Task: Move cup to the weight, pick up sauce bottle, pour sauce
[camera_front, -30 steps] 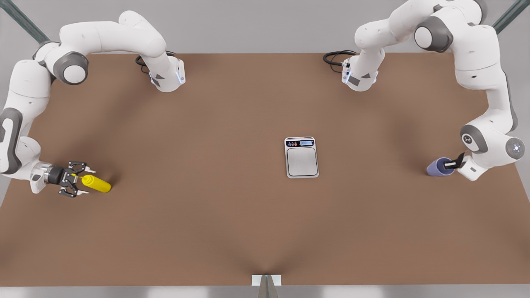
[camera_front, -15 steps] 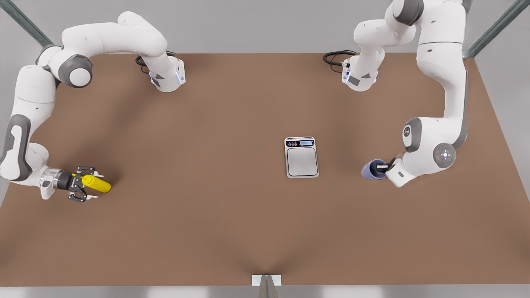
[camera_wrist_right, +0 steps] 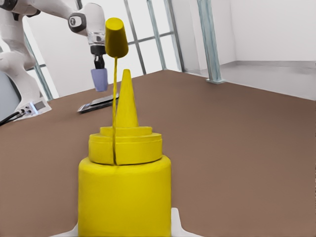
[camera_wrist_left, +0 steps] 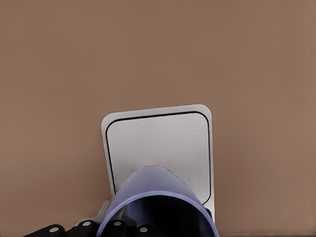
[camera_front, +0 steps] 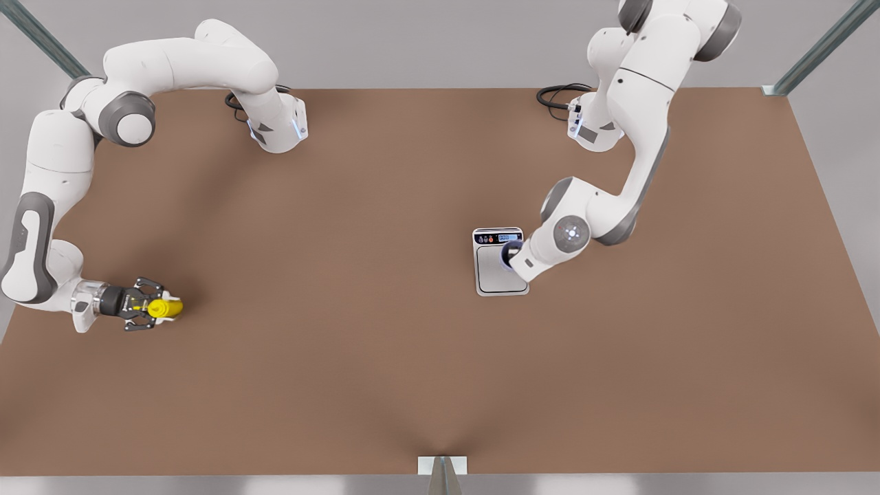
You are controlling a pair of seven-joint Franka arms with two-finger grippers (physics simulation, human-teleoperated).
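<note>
The lavender-blue cup (camera_front: pixel 509 252) hangs just above the steel plate of the weight (camera_front: pixel 496 276), a flat silver scale at mid-table. My left gripper (camera_front: pixel 517 260), on the arm at the front view's right, is shut on the cup's rim. The left wrist view looks down past the cup (camera_wrist_left: pixel 158 197) onto the weight (camera_wrist_left: pixel 158 143). At the front view's left, the yellow sauce bottle (camera_front: pixel 169 309) stands upright with my right gripper (camera_front: pixel 161 309) shut around its body. In the right wrist view the sauce bottle (camera_wrist_right: pixel 123 197) is close up, with the cup (camera_wrist_right: pixel 99 79) far behind it.
The brown table (camera_front: pixel 344 357) stretches wide between the two arms. Black cables (camera_front: pixel 558 93) lie by the arm bases at the back edge. A small white bracket (camera_front: pixel 442 465) sits at the middle of the front edge.
The left gripper carried the cup from the table's right side leftward to over the weight. The right gripper slid forward around the sauce bottle and shut on it.
</note>
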